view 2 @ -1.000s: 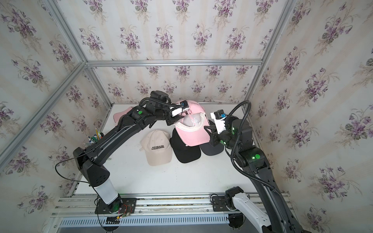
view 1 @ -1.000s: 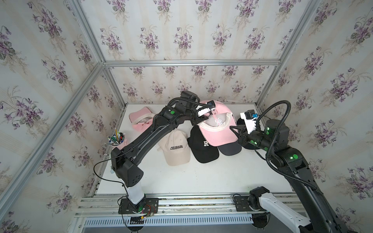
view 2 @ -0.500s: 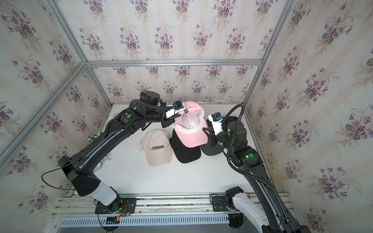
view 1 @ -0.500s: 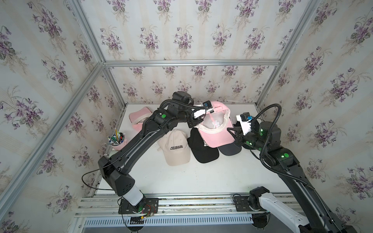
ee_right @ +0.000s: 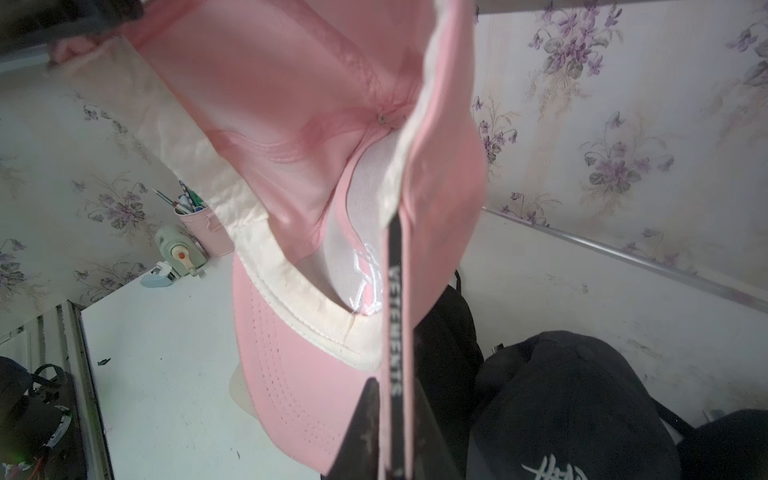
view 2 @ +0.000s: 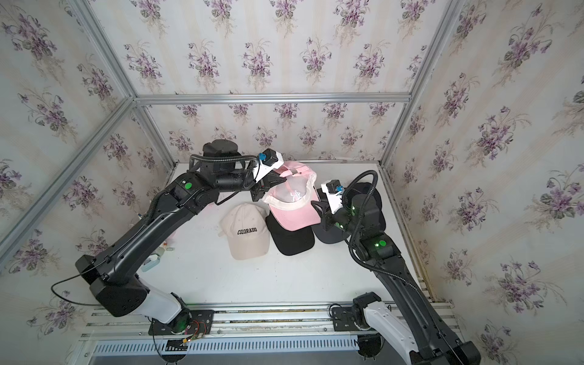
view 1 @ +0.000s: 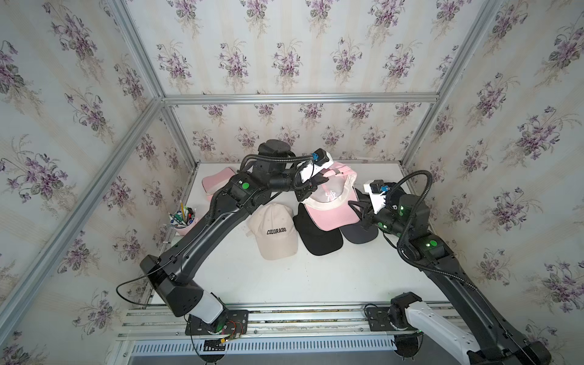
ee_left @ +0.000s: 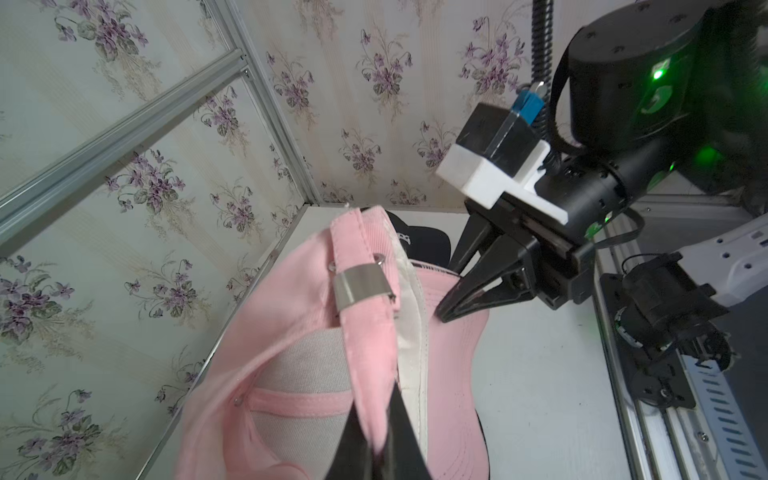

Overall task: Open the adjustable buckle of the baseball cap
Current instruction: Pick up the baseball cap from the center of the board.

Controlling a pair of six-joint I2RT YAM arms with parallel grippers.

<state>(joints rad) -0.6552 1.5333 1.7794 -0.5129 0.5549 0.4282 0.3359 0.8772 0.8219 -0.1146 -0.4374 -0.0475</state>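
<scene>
The pink baseball cap (view 1: 331, 211) (view 2: 292, 215) hangs upside down between my two grippers, above the other caps. Its silver metal buckle (ee_left: 361, 286) sits on the pink back strap and looks closed; in both top views it shows as a grey patch (view 1: 339, 171) (view 2: 295, 171). My left gripper (ee_left: 374, 407) (view 1: 311, 189) is shut on that strap, a little below the buckle. My right gripper (ee_right: 397, 388) (view 1: 357, 208) pinches the cap's side rim, where a black label strip fills the narrow gap between its fingers.
On the white table (view 1: 284, 278) lie a beige COLORADO cap (view 1: 278, 232), a black cap (view 1: 319, 237) and a dark grey cap (view 1: 361, 234) under the pink one. Another pink cap (view 1: 216, 183) and a pink pen cup (view 1: 185, 221) are at the left. A black cap (ee_right: 573, 407) lies by the right wall.
My left gripper has closed on the strap. It has risen, while my right gripper has moved slightly left and down and the pink cap has shifted slightly left. The right jaws have eased a little.
</scene>
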